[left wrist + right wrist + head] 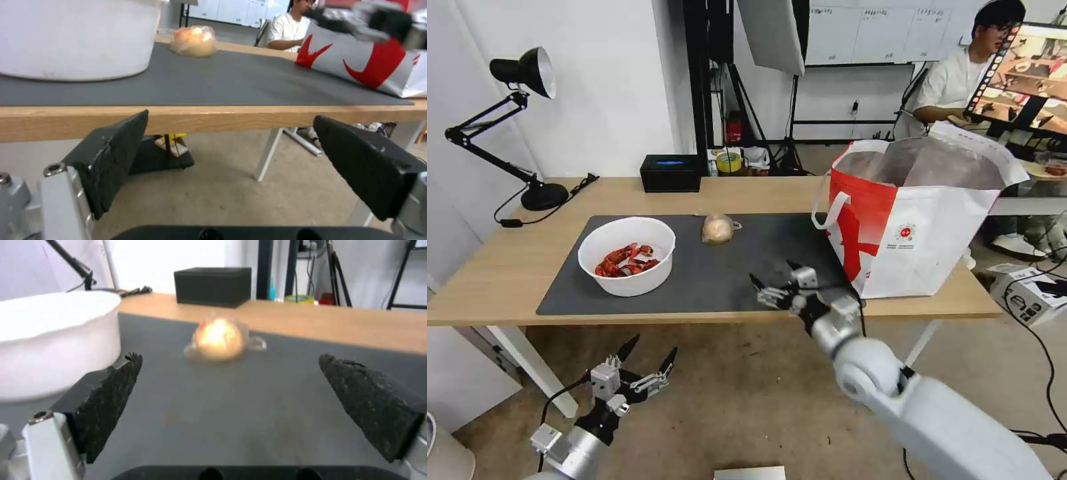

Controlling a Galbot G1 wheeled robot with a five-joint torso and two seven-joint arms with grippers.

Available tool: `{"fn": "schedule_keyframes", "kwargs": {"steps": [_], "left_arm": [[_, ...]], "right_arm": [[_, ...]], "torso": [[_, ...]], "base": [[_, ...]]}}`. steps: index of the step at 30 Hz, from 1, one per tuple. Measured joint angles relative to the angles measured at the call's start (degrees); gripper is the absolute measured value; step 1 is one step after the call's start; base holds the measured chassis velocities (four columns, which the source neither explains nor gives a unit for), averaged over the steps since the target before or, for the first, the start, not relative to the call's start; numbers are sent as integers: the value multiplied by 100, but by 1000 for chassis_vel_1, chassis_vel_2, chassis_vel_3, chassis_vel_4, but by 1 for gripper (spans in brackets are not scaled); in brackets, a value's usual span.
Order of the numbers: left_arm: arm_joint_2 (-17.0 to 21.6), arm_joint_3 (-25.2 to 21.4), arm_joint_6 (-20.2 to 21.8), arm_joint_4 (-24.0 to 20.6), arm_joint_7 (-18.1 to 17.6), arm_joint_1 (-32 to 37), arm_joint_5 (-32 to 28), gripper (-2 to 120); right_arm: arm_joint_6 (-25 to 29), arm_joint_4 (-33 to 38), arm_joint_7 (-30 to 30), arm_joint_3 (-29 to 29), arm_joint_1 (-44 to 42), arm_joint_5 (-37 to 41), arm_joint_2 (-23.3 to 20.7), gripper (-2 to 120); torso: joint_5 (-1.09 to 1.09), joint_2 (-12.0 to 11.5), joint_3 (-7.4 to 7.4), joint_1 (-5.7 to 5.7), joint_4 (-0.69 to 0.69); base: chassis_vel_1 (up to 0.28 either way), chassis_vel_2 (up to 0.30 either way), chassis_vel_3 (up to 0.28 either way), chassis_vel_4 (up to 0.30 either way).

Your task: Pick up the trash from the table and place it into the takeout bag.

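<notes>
A white round bowl (627,255) of red crayfish shells sits on the left of the dark mat (707,277) on the table (487,267). A small clear bag with a beige lump (718,229) lies mid-mat toward the back. The takeout bag (914,227) stands open at the table's right end. My right gripper (774,273) hovers open over the mat's front edge, left of the takeout bag, facing the small bag (219,339) and bowl (53,340). My left gripper (647,353) hangs open below the table's front edge, under the bowl (75,36); beyond it lie the small bag (194,41) and takeout bag (369,63).
A black box (671,173) and a black desk lamp (527,133) stand at the table's back left. A person sits behind the takeout bag beside a screen. A white box (1027,293) and cables lie on the floor at right.
</notes>
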Motion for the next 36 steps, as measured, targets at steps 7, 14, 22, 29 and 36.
{"fn": "schedule_keyframes", "kwargs": {"steps": [7,14,22,29,36], "left_arm": [[61,1,7,62,-5,-88,-35,100],[161,-1,29,78,-17,-178,-145,100],[180,43,45,126,-25,-236,-165,100],[264,0,53,136,-34,-254,-185,100],[295,-4,52,133,-40,-255,-226,100]], "right_arm": [[-27,-1153,0,-564,1200,293,618,100],[-262,-2309,-73,-732,1876,493,1318,100],[-330,-3870,-358,-679,2441,751,2332,100],[-520,-4840,-629,-542,2789,655,2996,100],[-700,-5566,-829,-419,2965,274,3356,100]], "torso": [[1,-1,0,0,1],[0,0,0,0,0],[0,0,0,0,1],[0,0,-1,0,0],[1,0,-1,0,0]], "base": [[0,0,0,0],[0,0,0,0],[0,0,0,0],[0,0,0,0],[0,0,0,0]]}}
